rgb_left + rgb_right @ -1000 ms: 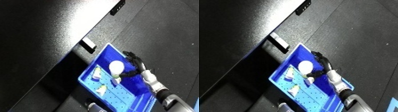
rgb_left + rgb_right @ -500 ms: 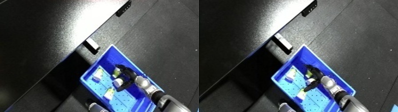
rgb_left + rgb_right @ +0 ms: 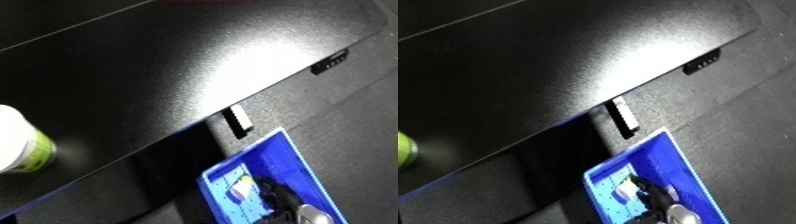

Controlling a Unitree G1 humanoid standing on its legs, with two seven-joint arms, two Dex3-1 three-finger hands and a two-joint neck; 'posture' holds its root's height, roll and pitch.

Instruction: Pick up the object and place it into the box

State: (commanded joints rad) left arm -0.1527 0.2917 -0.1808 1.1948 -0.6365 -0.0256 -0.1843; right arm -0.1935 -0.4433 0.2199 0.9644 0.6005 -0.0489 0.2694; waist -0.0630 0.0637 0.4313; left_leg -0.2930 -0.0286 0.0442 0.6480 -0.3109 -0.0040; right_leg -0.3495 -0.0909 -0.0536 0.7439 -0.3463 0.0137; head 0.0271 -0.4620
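A blue bin (image 3: 286,150) sits low at the right, below the edge of a black table (image 3: 178,65). My right hand (image 3: 277,194) reaches into the bin from the lower edge, its silver wrist (image 3: 313,216) just showing. The hand is a dark shape, and how its fingers stand is not visible. A small white and yellow item (image 3: 241,190) lies on the bin floor just left of the hand. A white and green object (image 3: 19,142) rests on the table at the far left, cut off by the view's edge. My left hand shows in neither view.
The black table fills most of the view, its edge running diagonally from lower left to upper right. A small black and white bracket (image 3: 236,120) hangs under that edge above the bin. A small button panel (image 3: 330,61) sits on the edge at upper right. Dark floor lies to the right.
The camera has swung, so the bin sits lower right and the white and green object has come into view. The hand is deeper in the bin; the white round object no longer shows.
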